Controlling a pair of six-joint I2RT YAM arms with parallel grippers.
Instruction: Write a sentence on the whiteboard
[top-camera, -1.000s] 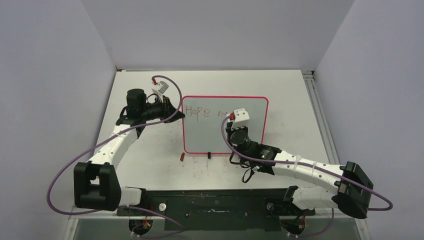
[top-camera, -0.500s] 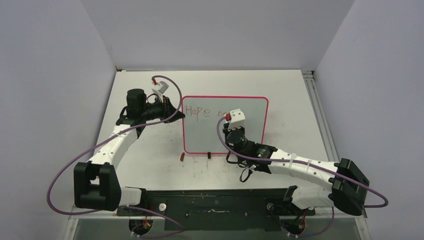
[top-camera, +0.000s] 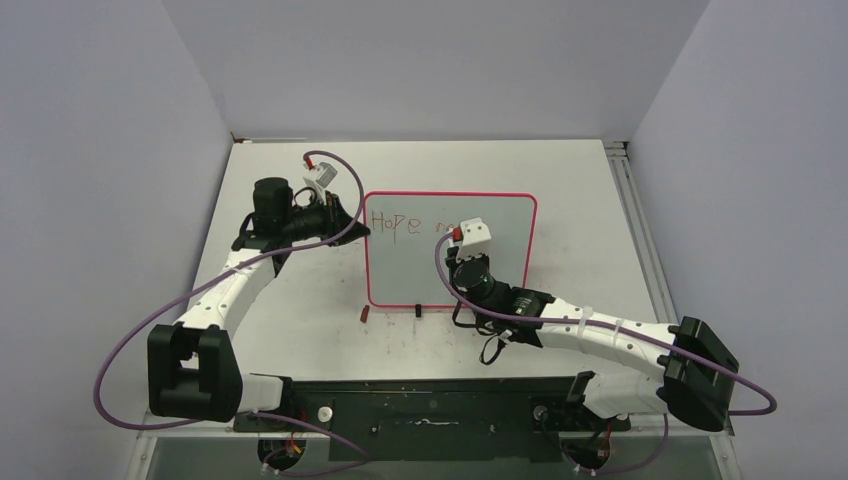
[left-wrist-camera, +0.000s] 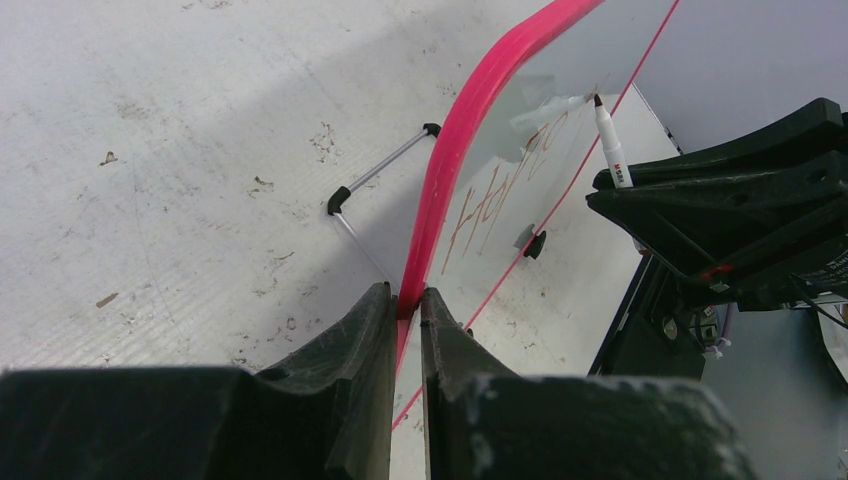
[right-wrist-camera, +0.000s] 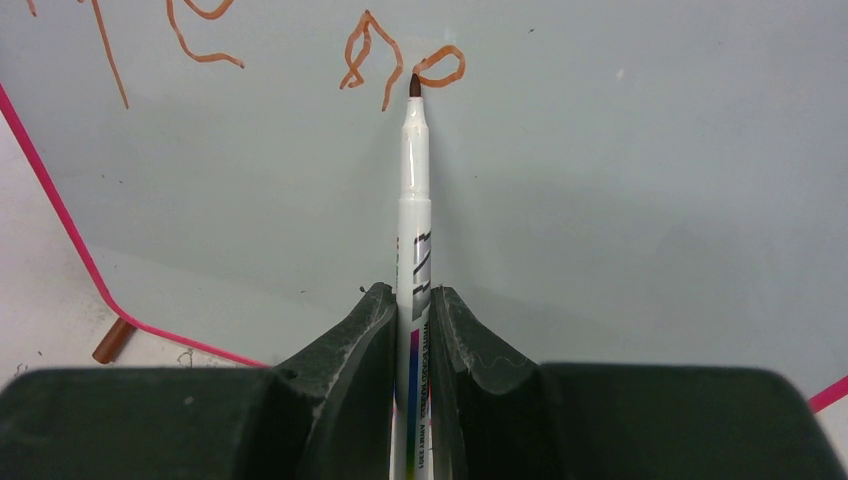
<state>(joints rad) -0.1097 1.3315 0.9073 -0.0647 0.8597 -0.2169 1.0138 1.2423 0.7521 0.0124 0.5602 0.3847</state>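
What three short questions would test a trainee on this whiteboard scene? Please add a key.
1. True or false: the left claw is shut on the pink frame of the whiteboard.
2. The right claw holds: A) an eraser, B) a marker, C) nothing.
3. Fill in: the first finished word of the sentence reads ____.

Key: 1 true; 2 B; 3 Hope.

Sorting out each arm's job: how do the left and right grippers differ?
The left gripper is shut on the pink frame of the whiteboard; the right gripper is shut on a marker. The left gripper sits at the board's side edge; the right gripper is over its face, marker tip at the sentence. Both hold something.
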